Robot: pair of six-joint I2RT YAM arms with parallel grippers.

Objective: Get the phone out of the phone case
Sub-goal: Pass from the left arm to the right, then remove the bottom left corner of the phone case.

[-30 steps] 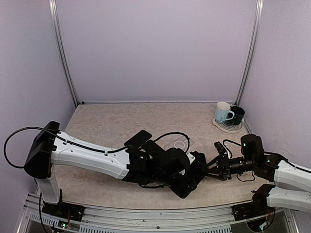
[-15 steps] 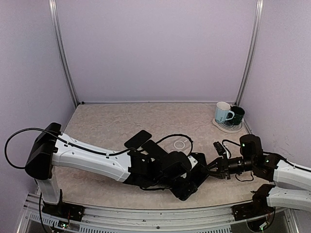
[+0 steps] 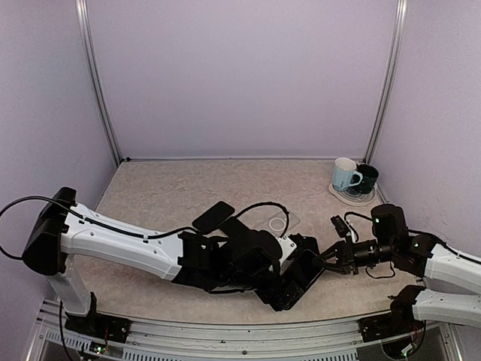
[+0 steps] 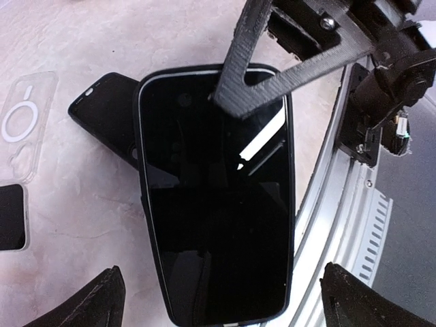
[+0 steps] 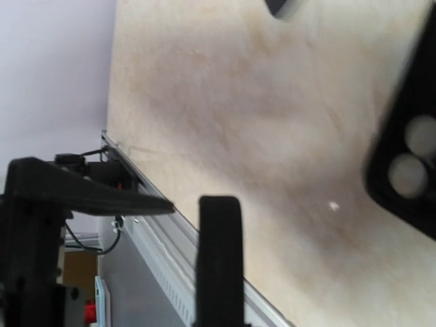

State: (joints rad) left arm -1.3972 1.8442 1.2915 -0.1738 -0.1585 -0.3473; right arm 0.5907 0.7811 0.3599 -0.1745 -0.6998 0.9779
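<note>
One mottled beige worktop (image 3: 165,192), lilac walls, metal corner posts. The phone (image 4: 218,204), a glossy black rounded rectangle, is held up off the worktop near the front edge. Its long axis points at the right gripper (image 4: 228,102), whose jaws are clenched at the phone's end. The left gripper (image 4: 221,286) has its jaws released wide, straddling the phone.

Glare on phone (image 4: 218,225); right wrist view blurred.

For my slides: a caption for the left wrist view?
Open left gripper above glossy black cased phone held above beige table; shut right gripper at its top.
</note>
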